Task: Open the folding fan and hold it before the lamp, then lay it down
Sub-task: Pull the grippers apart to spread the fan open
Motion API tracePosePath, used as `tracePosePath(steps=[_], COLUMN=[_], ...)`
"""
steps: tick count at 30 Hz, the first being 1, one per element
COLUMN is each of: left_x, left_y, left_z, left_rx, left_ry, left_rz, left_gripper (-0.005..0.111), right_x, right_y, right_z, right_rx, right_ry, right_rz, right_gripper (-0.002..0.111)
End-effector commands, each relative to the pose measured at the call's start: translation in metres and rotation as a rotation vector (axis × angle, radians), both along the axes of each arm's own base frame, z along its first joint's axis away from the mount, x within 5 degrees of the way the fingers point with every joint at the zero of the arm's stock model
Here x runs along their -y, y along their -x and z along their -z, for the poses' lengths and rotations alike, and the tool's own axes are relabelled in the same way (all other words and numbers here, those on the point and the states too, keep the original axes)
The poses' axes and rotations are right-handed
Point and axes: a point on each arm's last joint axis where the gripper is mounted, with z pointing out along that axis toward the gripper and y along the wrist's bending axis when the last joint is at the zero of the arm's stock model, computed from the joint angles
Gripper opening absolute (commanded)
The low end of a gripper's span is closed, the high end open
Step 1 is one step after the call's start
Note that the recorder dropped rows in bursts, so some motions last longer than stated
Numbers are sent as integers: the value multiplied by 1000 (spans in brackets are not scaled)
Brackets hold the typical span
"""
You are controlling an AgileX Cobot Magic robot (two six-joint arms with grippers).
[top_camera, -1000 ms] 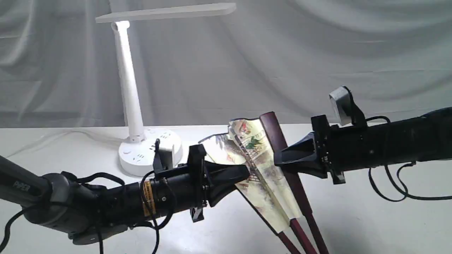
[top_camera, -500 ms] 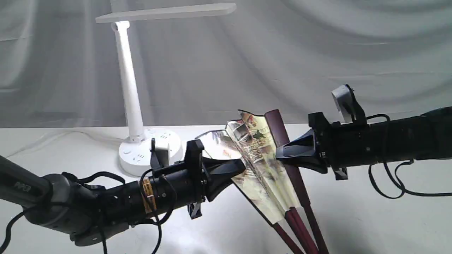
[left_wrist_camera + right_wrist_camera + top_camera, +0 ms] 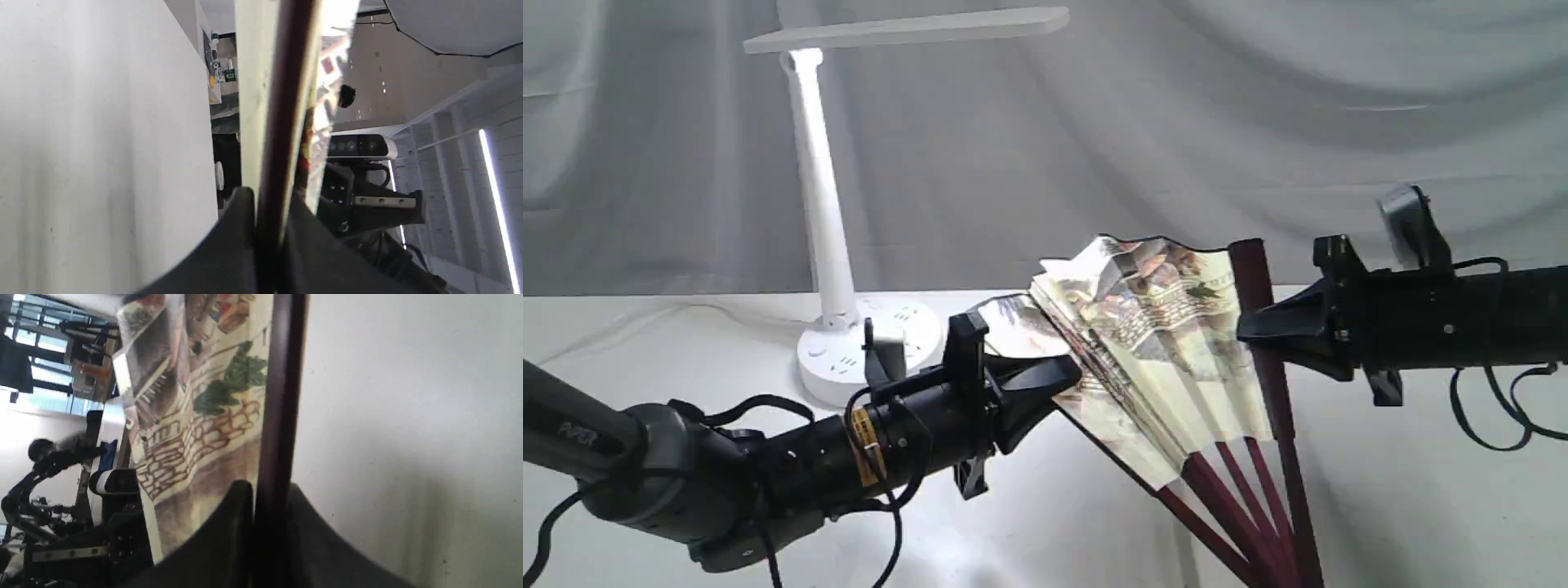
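The folding fan (image 3: 1168, 343) is held up over the table, partly spread, its painted cream leaf pleated and its maroon ribs meeting low at the right. My left gripper (image 3: 1072, 377) is shut on the fan's left outer rib (image 3: 282, 122). My right gripper (image 3: 1245, 331) is shut on the right outer rib (image 3: 282, 396), which stands nearly upright. The painted leaf (image 3: 196, 400) fills the right wrist view beside that rib. The lamp (image 3: 825, 212) stands at the back left, white, with its flat head (image 3: 907, 28) well above and left of the fan.
The lamp's round base (image 3: 870, 355) with socket slots sits just behind my left arm (image 3: 768, 465). A white table (image 3: 1421, 506) runs under both arms. A grey draped cloth (image 3: 1258, 122) forms the backdrop. Black cables hang from my right arm (image 3: 1462, 327).
My right gripper has pulled its rib to the right and a little down, and the fan has spread much wider. The left gripper has barely shifted.
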Motion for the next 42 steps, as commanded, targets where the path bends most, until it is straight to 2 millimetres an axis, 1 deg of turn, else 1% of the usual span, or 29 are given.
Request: tracePosePath(steps=[1,6,10,17,26,31,36,42], left_x=[-6,-8,-9,-7,11,18,21,18], left_y=[-8,-11,-12,-13,-7,-5,-4,-6], left_z=[-12,-13,-14,-15,-17,-18,-19,-19], left_rx=[-15,-21,-24,-34,-51,-27,-28,-31], left_ry=[107,125,132,162,212,214,227,237], left_rz=[-92,-128,-142,-186,-237,-282,-323,-351], left_gripper=[0,0,0,0,0,0,0,0], right_x=[21,45,66,100,128,142,155,175], right_y=[7,15,23,40,59,69,77,90], right_z=[3,2,4,9,9,9,9,10], right_rx=[12,-2,-28,-113,-153,-166,-170,-180], right_ry=[93,64,82,90,50,44,43,37], right_rz=[-9,34,70,140,181,212,251,318], right_gripper=[0,0,0,0,0,0,0,0])
